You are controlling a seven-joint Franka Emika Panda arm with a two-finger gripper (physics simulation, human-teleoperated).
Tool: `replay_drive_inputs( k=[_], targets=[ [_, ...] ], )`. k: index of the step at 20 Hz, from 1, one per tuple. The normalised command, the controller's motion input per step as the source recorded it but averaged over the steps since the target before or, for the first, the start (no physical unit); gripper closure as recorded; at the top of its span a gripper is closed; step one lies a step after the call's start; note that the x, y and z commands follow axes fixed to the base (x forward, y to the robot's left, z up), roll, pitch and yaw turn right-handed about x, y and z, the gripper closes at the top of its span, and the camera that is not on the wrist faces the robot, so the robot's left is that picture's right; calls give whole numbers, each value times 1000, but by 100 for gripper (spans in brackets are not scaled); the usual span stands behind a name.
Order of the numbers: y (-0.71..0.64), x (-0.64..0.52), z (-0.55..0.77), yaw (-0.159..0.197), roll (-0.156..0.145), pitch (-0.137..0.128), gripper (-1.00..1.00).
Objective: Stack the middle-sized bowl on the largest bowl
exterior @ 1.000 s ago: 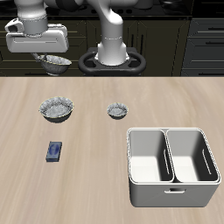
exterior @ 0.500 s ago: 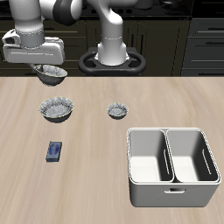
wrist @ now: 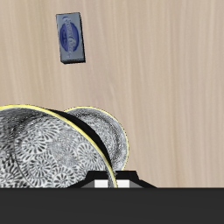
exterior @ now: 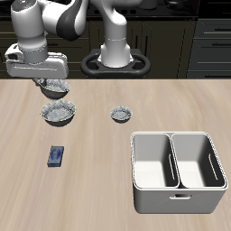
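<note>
While the gripper point(exterior: 51, 83) hangs above the table's back part, it grips the middle-sized bowl point(exterior: 55, 88) by its rim, fingers closed on it as far as the wrist view suggests. The bowl hangs just above and slightly behind the largest bowl point(exterior: 59, 112). This looks like the carrying step; next it should centre over the wide bowl, descend gently, then release.

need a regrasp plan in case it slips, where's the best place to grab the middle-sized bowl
Take the middle-sized bowl by its rim, from straight above, one finger inside and one outside the wall. It sits upright and open-topped, with a thin fluted wall, so the rim is likely the only part the gripper can span. That looks like how it is held now.
</note>
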Motion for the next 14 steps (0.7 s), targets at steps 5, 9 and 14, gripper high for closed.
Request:
replay_drive_inputs(
  k=[5,9,14],
  targets=[
    [-23,57,-257,-2,-10,33,100],
    [-50,66,-440,2,-19,78,100],
    [46,56,-369,22,-3,64,100]
  ],
)
